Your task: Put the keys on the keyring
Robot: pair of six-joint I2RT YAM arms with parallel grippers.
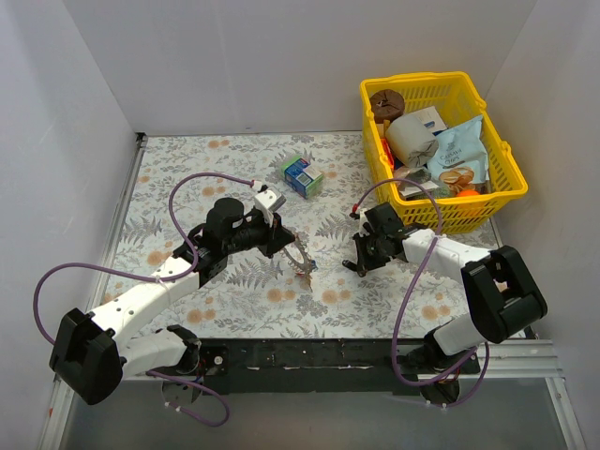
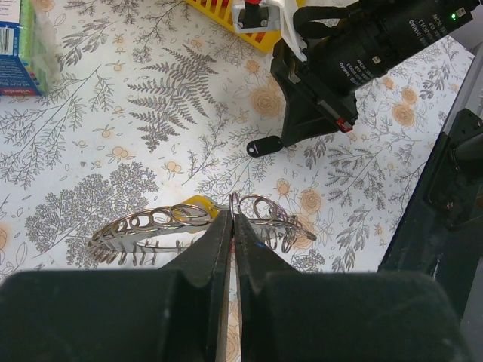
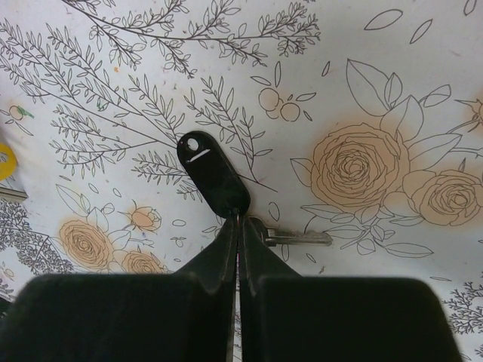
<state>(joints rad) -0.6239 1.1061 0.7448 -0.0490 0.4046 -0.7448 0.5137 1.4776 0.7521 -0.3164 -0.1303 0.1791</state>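
- Two grippers work close together near the middle of the worktop (image 1: pixel 187 178), and both have their fingers pressed together.
- Left gripper (image 2: pixel 232 219) is clamped on the keyring (image 2: pixel 151 225) and holds its ridged metal band on edge, well above the worktop. A yellow key (image 2: pixel 198 202) shows its head right behind the band; I cannot tell if it is already threaded.
- Right gripper (image 3: pixel 239 220) stands to the right of the keyring, near it but apart, and is closed at the neck of the dark key (image 3: pixel 211 170). I judge that it pinches this key, though the fingertips hide the contact itself.
- Dark key seems to lie flat on the worktop. In the right wrist view its head, with the small hole, points up and left away from the fingertips. The metal blade goes out to the right, so the key lies across the fingers.
- Right arm is clearly the nearer one to this key, and the keyring lies to its left. The coming move will probably bring the holed head leftward to the ring.
- Farther back stand a blue-green carton (image 1: pixel 302 174) and a yellow basket (image 1: pixel 469 214).
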